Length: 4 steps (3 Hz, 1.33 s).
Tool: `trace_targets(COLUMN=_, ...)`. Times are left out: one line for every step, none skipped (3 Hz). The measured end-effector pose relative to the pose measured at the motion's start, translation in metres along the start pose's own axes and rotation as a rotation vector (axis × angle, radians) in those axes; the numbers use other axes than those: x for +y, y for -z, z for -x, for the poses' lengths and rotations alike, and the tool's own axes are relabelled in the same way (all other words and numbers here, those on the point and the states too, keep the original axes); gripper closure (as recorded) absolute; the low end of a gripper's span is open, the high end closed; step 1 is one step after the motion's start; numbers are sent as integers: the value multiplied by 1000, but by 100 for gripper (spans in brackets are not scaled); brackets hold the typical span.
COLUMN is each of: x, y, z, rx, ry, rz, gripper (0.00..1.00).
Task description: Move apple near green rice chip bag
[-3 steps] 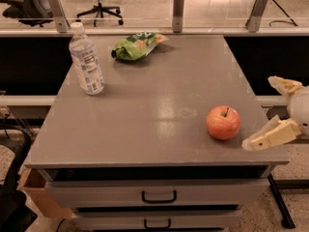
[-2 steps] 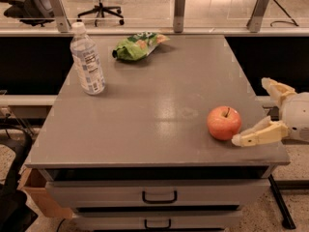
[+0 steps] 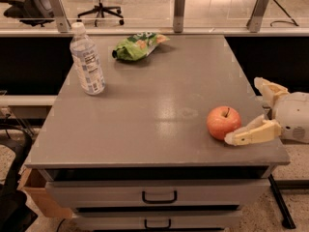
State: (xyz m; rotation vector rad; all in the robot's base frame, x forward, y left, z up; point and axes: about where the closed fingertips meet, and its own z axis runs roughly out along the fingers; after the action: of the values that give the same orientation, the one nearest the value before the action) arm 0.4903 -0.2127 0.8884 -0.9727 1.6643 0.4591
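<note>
Both fingers of the hand spread wide beside the apple, one perhaps touching it.

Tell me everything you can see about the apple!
The apple is round, red-orange, smooth and shiny, with a short dark stem pointing up. It sits upright on the grey table, near the front right corner, far from the green bag at the back. The open tool reaches in from the right. One cream finger lies against or just beside the apple's lower right side; the other stands apart behind it. Nothing else touches it.
</note>
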Motion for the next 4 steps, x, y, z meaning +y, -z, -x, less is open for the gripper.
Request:
trace_targets(x=19, y=-5, z=-12, rx=-4, ry=-15, rz=-2, gripper=0)
trace_targets(x=34, y=-18, z=-21, rx=-65, ry=-37, rz=14, gripper=0)
trace_targets(x=48, y=-37, z=-23, rx=-132, ry=-62, rz=46, gripper=0)
trace_targets(x=49, y=-40, z=-22, rx=-138, ry=-61, rz=53, gripper=13)
